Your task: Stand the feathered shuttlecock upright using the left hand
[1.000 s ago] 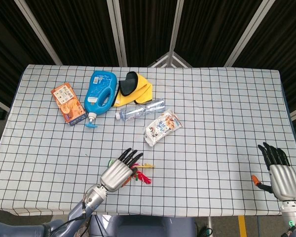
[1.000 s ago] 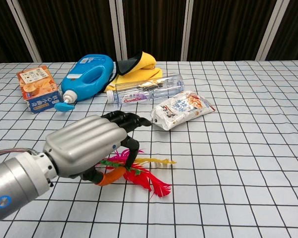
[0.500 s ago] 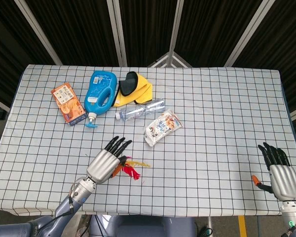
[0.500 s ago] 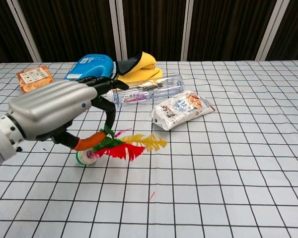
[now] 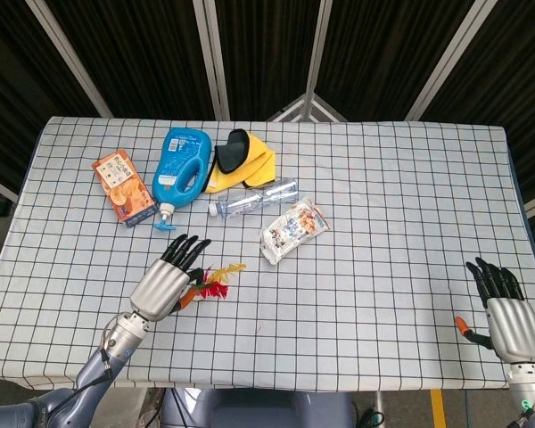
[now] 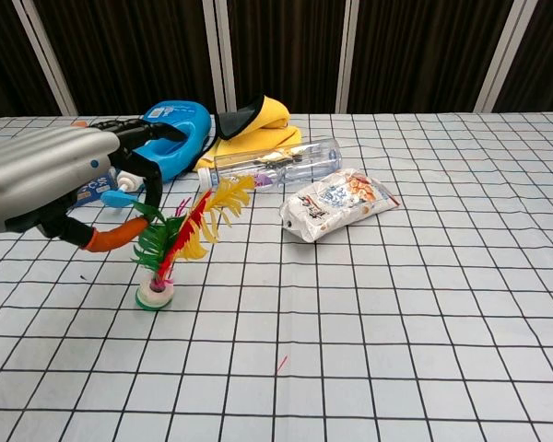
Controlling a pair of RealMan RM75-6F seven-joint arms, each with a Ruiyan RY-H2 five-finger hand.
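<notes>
Nearest the robot, at the near right edge of the checked tablecloth (image 5: 383,303), the right hand (image 5: 506,314) rests with its dark fingers held side by side, pointing away, and an orange-tipped thumb out to its left; it holds nothing

Near left, the left hand (image 6: 51,180) hovers beside one feathered shuttlecock (image 6: 178,238). In the chest view its dark fingers (image 6: 138,157) arch over the plumes and the orange-tipped thumb reaches toward the green feathers; whether thumb and fingers actually pinch the feathers cannot be told from either view

The shuttlecock stands with its white and green base (image 6: 154,295) on the cloth and its red, yellow, green and pink feathers rising and leaning toward the right. From the head view it shows just right of the left hand (image 5: 165,283), its feathers (image 5: 216,278) spread toward the right

Farther, right of the shuttlecock, lies one white printed snack pouch (image 5: 293,230). Beyond it lies one clear plastic bottle (image 5: 253,200) on its side, cap to the left

Farthest, in a row from left to right: one orange cracker box (image 5: 123,187), one blue detergent jug (image 5: 179,175) lying with its spout toward the near side, and one yellow cloth (image 5: 242,160) with a dark lining, touching the jug's right side
</notes>
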